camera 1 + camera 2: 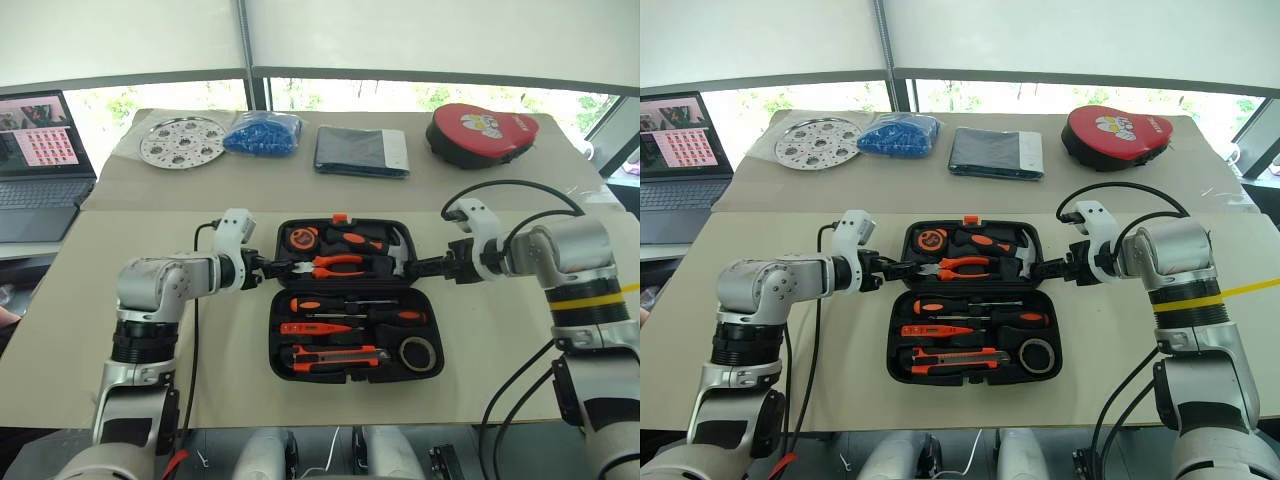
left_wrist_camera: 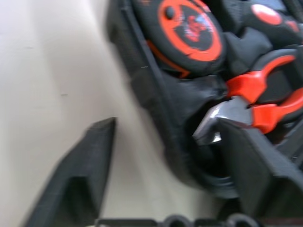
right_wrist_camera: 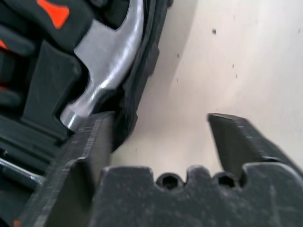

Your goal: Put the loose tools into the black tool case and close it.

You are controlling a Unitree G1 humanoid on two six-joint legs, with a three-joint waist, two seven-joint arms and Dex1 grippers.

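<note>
Both grippers flank the black tool case (image 1: 350, 300), lying open mid-table w/ tools seated: left gripper (image 1: 268, 270) at its left rim, right gripper (image 1: 425, 266) at its right, each w/ fingers apart, straddling the lid's edge. Long axis runs left-right; arms equally near.

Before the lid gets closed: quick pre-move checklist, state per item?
1. Loose tools seated in the black tool case: ok; screwdrivers, utility knife and tape roll lie in recesses.
2. Case open flat: ok.
3. Left gripper open, straddling the lid's edge: ok.
4. Right gripper open, straddling the opposite edge: ok.
5. Tools flush enough to shut: cannot tell.
</note>
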